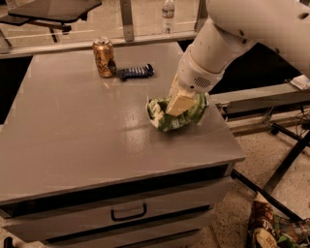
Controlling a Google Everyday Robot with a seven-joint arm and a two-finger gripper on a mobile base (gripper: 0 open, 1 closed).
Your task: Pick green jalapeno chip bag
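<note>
The green jalapeno chip bag is crumpled and shiny light green, at the right part of the grey table. My gripper comes down from the white arm at the upper right and is shut on the bag. One cream finger shows in front of the bag, and green foil bulges out on both sides of it. The bag's underside still seems to touch the table.
A bronze soda can and a small dark blue wrapper lie at the back of the table. A water bottle stands behind it. A brown-and-green bag lies on the floor at the lower right. The table's right edge is close to the bag.
</note>
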